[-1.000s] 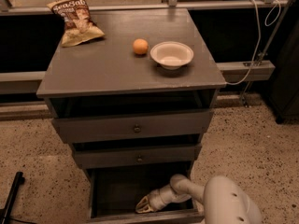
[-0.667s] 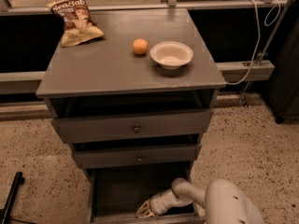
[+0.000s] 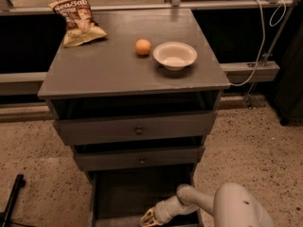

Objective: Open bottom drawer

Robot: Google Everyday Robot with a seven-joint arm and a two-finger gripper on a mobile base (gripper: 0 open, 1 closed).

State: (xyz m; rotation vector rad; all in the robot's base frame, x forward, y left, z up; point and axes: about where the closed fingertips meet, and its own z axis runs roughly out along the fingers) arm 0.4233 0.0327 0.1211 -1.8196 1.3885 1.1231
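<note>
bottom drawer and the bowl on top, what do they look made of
Bottom drawer: likely painted wood, matte grey with flat board panels. Bowl: off-white, thin rim, probably paper or plastic. The tool sits low at the drawer's front edge.

the chest (image 3: 118,72) stands mid-frame. on its top, a chip bag (image 3: 78,20) lies at the upper left, an orange (image 3: 143,47) near the centre, and a bowl (image 3: 174,55) just right of it. under the top drawer (image 3: 137,129) and middle drawer (image 3: 139,159), the bottom drawer (image 3: 120,193) sits lowest. the gripper (image 3: 147,217) is in it at the frame's bottom edge.
</note>
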